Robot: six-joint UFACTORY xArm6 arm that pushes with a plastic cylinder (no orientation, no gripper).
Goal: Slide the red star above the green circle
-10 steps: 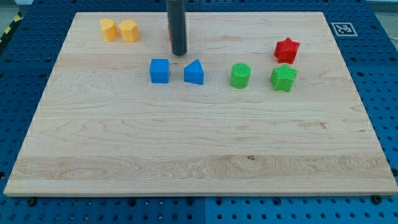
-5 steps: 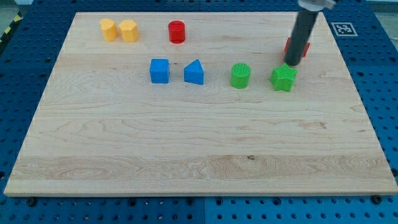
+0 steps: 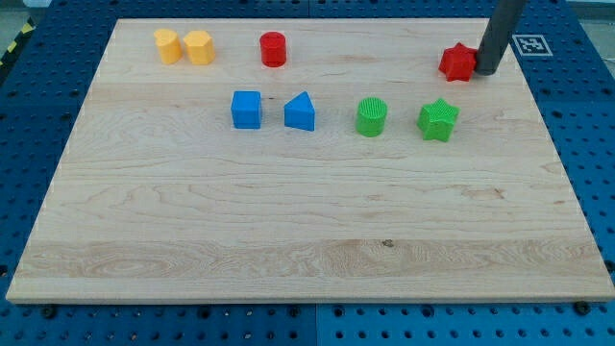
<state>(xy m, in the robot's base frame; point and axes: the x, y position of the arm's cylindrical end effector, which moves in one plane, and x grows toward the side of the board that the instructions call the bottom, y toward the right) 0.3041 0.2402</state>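
The red star (image 3: 457, 61) lies near the view's top right, above and right of the green star (image 3: 438, 120). The green circle (image 3: 371, 117) stands left of the green star, well below and left of the red star. My tip (image 3: 487, 70) is on the board right against the red star's right side, with the rod rising out of the view's top.
A red cylinder (image 3: 274, 49) stands at the top middle. Two yellow blocks (image 3: 169, 46) (image 3: 199, 47) sit at the top left. A blue cube (image 3: 246, 110) and a blue triangle (image 3: 300, 111) lie left of the green circle. The board's right edge (image 3: 543, 115) is near my tip.
My tip swept from the top middle across to the right and now sits at the red star's right side. The red star has shifted up and slightly right.
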